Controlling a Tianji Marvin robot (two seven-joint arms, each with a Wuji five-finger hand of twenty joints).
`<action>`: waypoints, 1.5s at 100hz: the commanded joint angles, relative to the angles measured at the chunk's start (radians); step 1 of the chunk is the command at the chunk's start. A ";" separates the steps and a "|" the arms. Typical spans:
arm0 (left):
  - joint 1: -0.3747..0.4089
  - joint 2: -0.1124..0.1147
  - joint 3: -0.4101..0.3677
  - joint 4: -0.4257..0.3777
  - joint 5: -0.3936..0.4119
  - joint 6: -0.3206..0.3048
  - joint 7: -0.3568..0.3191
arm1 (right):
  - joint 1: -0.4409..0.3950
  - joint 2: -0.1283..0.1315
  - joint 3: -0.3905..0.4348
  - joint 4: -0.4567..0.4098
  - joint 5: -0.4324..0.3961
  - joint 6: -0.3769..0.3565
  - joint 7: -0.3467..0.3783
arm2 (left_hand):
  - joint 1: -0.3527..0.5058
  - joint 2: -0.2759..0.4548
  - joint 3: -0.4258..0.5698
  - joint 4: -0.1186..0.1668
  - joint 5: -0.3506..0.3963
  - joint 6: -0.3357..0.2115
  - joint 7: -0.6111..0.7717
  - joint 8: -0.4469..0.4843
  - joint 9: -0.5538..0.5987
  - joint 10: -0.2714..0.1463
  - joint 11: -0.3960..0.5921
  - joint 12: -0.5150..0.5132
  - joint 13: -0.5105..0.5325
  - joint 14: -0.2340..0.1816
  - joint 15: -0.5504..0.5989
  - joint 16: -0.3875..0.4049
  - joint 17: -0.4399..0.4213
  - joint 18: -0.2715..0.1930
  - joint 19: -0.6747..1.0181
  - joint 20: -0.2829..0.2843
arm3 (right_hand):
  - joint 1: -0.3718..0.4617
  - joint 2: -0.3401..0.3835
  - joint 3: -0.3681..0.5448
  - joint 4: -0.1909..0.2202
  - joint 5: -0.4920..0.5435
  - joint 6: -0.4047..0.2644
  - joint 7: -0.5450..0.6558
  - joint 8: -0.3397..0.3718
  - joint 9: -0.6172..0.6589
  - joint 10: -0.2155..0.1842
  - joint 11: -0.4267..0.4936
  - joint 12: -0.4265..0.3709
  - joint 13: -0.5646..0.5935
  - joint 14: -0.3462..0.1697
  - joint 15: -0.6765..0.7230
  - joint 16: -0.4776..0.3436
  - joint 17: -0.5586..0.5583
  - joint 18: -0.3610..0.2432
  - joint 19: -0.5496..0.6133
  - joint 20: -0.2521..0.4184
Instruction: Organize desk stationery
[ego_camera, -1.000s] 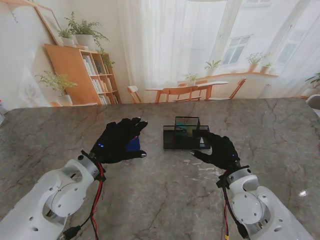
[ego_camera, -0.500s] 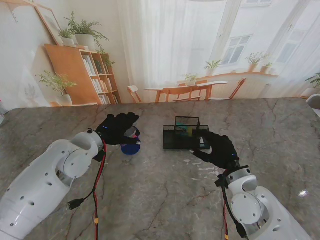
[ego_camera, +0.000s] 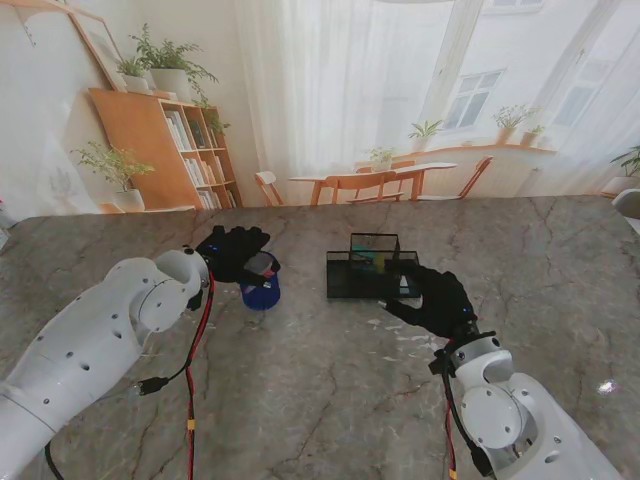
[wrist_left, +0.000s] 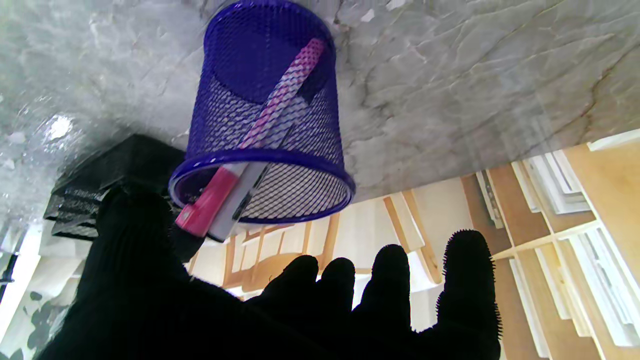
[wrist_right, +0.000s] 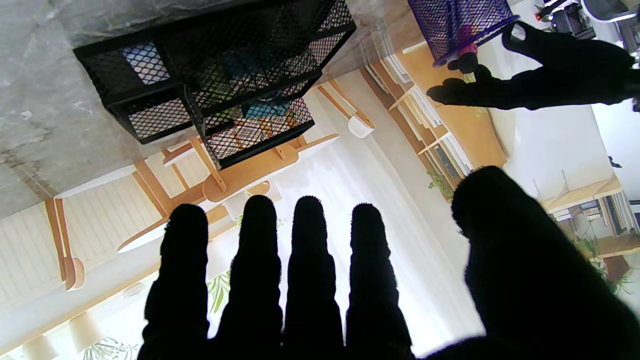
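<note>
Over on the left, the white left arm (ego_camera: 95, 340) reaches across the grey marble-patterned table (ego_camera: 320, 400), and its black-gloved left hand (ego_camera: 232, 253) sits at the rim of the round blue wire-mesh pen cup (ego_camera: 260, 290). The cup stands upright on the table, left of centre. From the left wrist view, a pink marker (wrist_left: 260, 135) and a grey flat stick (wrist_left: 250, 185) lean inside the cup, their ends poking past its rim. The thumb (wrist_left: 135, 235) is right beside those ends; whether it touches them, I cannot tell. The other four fingers (wrist_left: 390, 280) are stretched out and apart, closed on nothing.

Moving to the middle: the black wire-mesh desk organiser (ego_camera: 372, 273) sits on the table, well apart from the blue cup. It has a low front tray and taller rear compartments, with something teal and some patterned items inside, too small to make out.

Now the right side: the black-gloved right hand (ego_camera: 437, 298) is just beside the organiser's right front corner. The stand view cannot settle whether it touches. In the right wrist view the four fingers (wrist_right: 280, 270) lie straight side by side, thumb out wide, holding nothing. The white right arm (ego_camera: 510, 420) rises from the bottom right.
</note>
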 joint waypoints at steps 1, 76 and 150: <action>-0.010 -0.002 0.013 0.024 -0.031 0.006 0.003 | 0.001 -0.001 -0.003 0.004 0.000 0.003 0.015 | -0.031 -0.004 0.006 0.067 -0.035 0.061 -0.019 -0.003 -0.012 0.012 0.003 0.022 -0.015 0.018 0.016 0.013 -0.009 0.058 0.026 -0.013 | 0.006 0.023 -0.017 0.026 0.010 -0.004 0.013 0.023 0.011 0.000 0.011 0.018 0.009 -0.019 0.007 0.015 0.005 0.012 0.017 0.020; -0.055 -0.019 0.109 0.169 -0.093 -0.025 0.119 | 0.015 -0.004 -0.018 0.016 0.013 0.029 0.012 | 0.242 -0.022 0.016 0.081 0.048 -0.064 0.186 0.444 0.219 -0.081 0.277 0.453 0.279 -0.060 0.410 0.440 0.359 -0.192 0.475 0.192 | 0.021 0.050 -0.040 0.029 0.025 0.007 0.020 0.025 0.023 0.008 0.025 0.029 0.015 -0.012 0.027 0.021 0.009 0.018 0.034 0.033; 0.254 0.023 -0.267 -0.101 0.138 -0.137 0.058 | 0.015 -0.007 -0.022 0.018 0.021 0.027 0.001 | 0.381 -0.054 0.027 0.090 0.168 -0.128 0.501 0.613 0.340 -0.137 0.600 0.528 0.505 -0.178 0.615 0.563 0.656 -0.456 0.517 0.139 | 0.021 0.072 -0.053 0.031 0.031 0.014 0.022 0.025 0.028 0.014 0.027 0.031 0.017 -0.007 0.033 0.023 0.007 0.020 0.040 0.035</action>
